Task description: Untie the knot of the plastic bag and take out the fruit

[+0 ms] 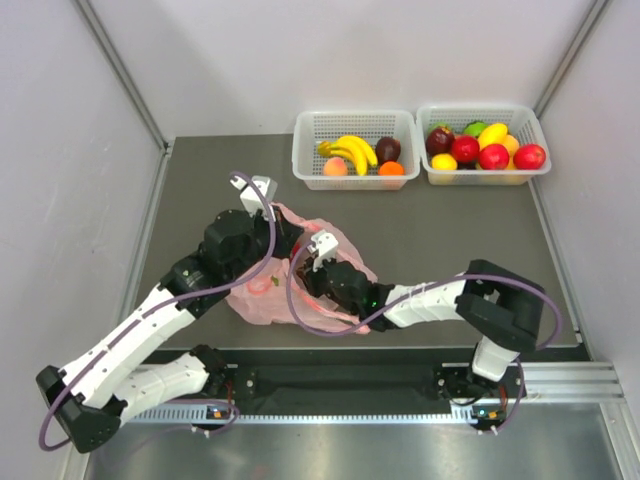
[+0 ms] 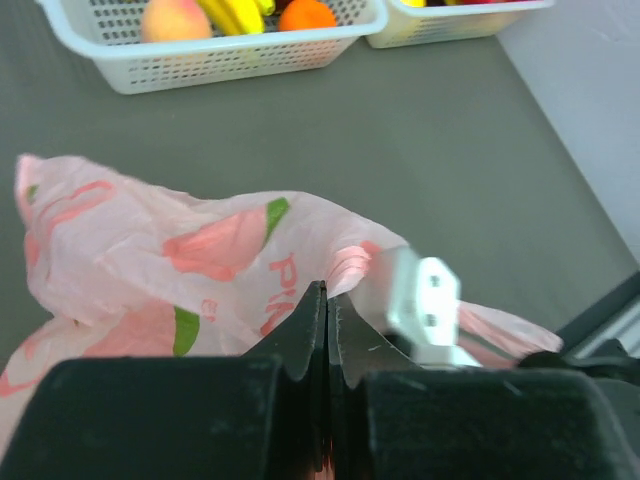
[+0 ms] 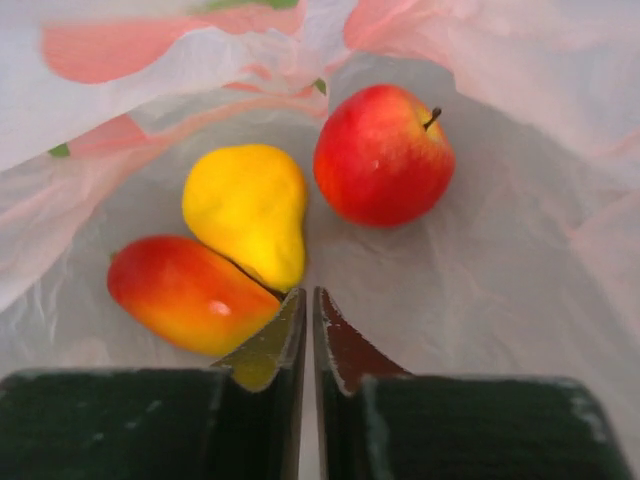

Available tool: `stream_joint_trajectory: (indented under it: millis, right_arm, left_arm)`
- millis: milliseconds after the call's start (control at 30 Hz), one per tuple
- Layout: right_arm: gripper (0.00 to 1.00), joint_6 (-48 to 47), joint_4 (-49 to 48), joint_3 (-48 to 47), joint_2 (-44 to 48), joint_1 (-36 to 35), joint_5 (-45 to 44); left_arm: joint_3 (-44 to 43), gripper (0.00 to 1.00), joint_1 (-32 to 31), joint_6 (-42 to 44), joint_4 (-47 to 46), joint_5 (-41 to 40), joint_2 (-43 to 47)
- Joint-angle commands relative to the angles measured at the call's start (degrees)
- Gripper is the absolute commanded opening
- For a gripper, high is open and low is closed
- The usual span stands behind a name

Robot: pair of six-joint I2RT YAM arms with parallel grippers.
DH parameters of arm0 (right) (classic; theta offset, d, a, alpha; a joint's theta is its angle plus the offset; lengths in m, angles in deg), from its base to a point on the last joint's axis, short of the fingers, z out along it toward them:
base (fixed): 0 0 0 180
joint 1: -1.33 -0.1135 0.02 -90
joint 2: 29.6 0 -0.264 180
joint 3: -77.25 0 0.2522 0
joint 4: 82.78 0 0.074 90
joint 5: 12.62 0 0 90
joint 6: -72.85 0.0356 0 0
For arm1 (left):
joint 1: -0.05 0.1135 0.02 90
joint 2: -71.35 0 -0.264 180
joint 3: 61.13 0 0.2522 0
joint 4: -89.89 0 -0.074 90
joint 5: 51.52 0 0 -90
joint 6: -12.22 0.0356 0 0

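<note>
The right pincer (image 3: 308, 300) is inside the bag (image 2: 150, 250), its jaws all but together and holding nothing. The pear (image 3: 248, 210) lies just beyond its tips to the left, touching the oval fruit (image 3: 185, 292) further left. The apple (image 3: 383, 152) sits ahead to the right. The left pincer (image 2: 327, 300) is closed, apparently nipping a fold of film (no knot shows). If that fold slips, the mouth would likely sag over the right pincer. A grab may also catch film, or nudge the apple away. Two baskets (image 2: 230, 60) stand well ahead of the left pincer on the tabletop (image 2: 400, 150), not in the way.
</note>
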State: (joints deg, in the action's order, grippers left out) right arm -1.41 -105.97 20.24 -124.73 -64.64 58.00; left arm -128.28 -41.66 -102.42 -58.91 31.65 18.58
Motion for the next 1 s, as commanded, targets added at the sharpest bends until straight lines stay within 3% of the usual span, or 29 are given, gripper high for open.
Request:
stream_joint_trajectory:
  millis: [0, 67, 200, 333, 533, 967]
  right_arm:
    - [0.08, 1.6, -8.8, -3.4, -3.1, -0.6, 0.8]
    - [0.19, 2.0, -10.1, -3.5, -4.0, -0.6, 0.0]
    - [0.59, 3.3, -11.3, -1.8, -2.9, -1.0, -3.0]
    - [0.80, 4.0, -12.7, 1.5, -1.0, -1.3, -6.2]
    - [0.90, 4.6, -13.1, 5.0, 0.3, -1.2, -10.1]
    - [0.99, 5.7, 0.7, -0.2, -3.7, -0.8, -19.0]
  left_arm:
    - [-5.6, 0.00, 0.1, 1.1, 0.8, 4.3, 0.7]
    - [-7.8, 0.00, 0.1, 1.0, 1.5, 7.1, 0.2]
    - [-11.6, 0.00, 0.1, 0.9, 3.7, 11.3, -0.6]
    - [-15.6, 0.00, 0.1, 0.8, 3.9, 13.8, -1.8]
    - [-18.2, 0.00, 0.0, 0.5, 2.6, 16.2, -3.6]
    - [0.7, 0.00, 0.0, -0.4, 1.3, 11.3, 1.0]
